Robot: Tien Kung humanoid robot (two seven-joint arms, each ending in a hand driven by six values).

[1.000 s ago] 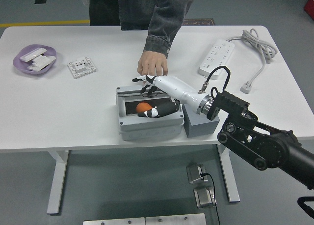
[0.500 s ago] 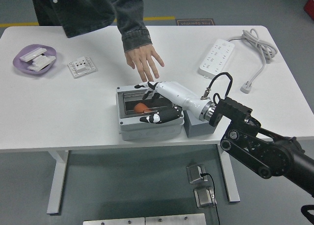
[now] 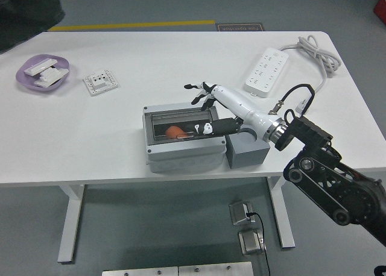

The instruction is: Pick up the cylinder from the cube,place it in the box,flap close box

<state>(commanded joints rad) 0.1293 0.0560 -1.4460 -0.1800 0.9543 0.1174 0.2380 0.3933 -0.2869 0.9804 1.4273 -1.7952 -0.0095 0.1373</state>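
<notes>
The orange cylinder (image 3: 175, 132) already lies inside the closed grey plastic box (image 3: 184, 155), so the placing and flap-closing steps look done. The robot's white-and-black right hand (image 3: 209, 107) hovers over the box's right end, fingers spread and holding nothing, beside the grey cube (image 3: 245, 152).

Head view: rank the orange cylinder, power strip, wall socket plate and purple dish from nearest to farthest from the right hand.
From the right hand:
1. Orange cylinder, in the box just left of it.
2. Power strip, far right.
3. Wall socket plate, far left.
4. Purple dish, at the left edge.
</notes>
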